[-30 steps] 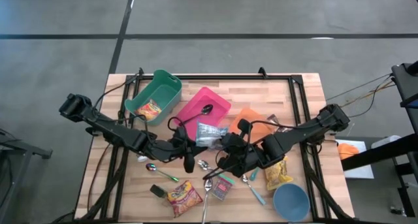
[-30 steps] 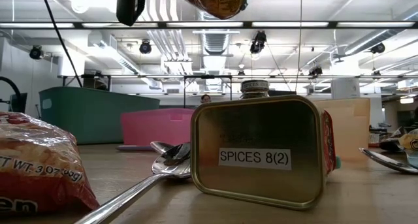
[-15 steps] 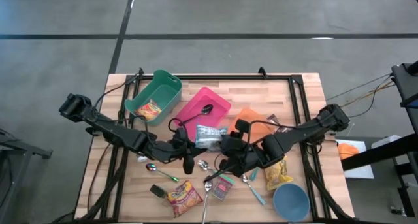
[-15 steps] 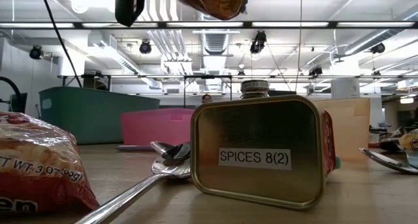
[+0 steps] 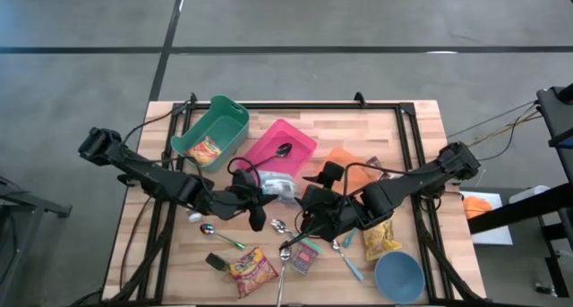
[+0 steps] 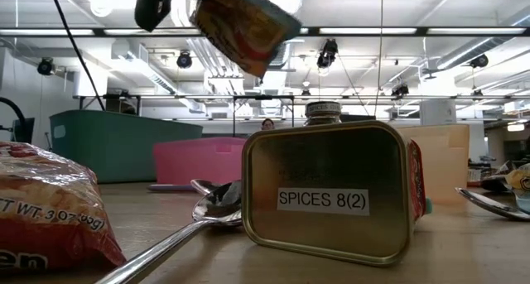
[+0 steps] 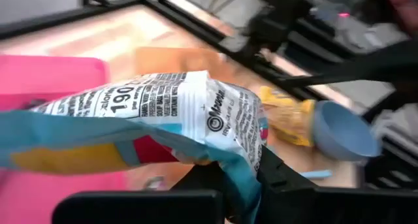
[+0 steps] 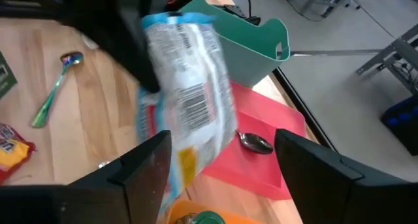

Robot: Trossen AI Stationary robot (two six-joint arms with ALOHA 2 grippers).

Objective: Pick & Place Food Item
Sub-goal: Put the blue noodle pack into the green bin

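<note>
Crinkly snack packet (image 7: 170, 113) pinched in left end effector (image 5: 258, 202)

The high camera looked straight down on the whole table (image 5: 421, 119). The low one sat at tabletop level, close behind a spice tin (image 6: 327, 193). Both wrist cameras looked past their jaws at the same packet (image 7: 163, 113).

Right end effector (image 8: 222, 165): has let go of the snack packet (image 5: 279, 183), fingers now spread wide apart.
Left end effector (image 5: 265, 189): now the only grip on the packet (clamped on one edge).
Snack packet: swung from level to hanging tilted, shifted toward the pink bin (image 5: 291, 139).
</note>
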